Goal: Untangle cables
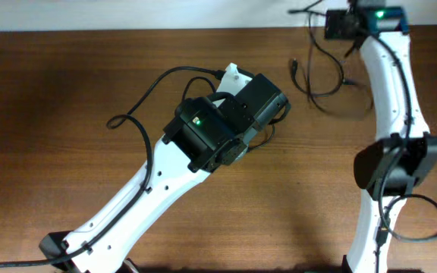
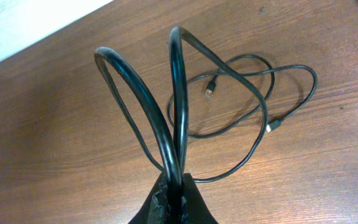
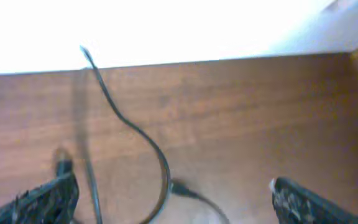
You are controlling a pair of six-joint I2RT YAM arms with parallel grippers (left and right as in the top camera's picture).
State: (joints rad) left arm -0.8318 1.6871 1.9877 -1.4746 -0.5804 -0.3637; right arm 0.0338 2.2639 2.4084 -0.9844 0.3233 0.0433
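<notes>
clenching left tool [image 2: 173,182] on doubled thin black flexible cable [image 2: 178,93], holding right tool [image 3: 173,183] released over another cord [image 3: 132,129]; judging untangling barely begun, seeing loops [image 2: 265,109] crossing on wooden desk [image 2: 61,143].

- table [image 1: 51,114]: brown wood with a fine grain, filling most of each view
- white strip [image 1: 127,14]: runs along the table's far edge, glaring bright in the right wrist view
</notes>
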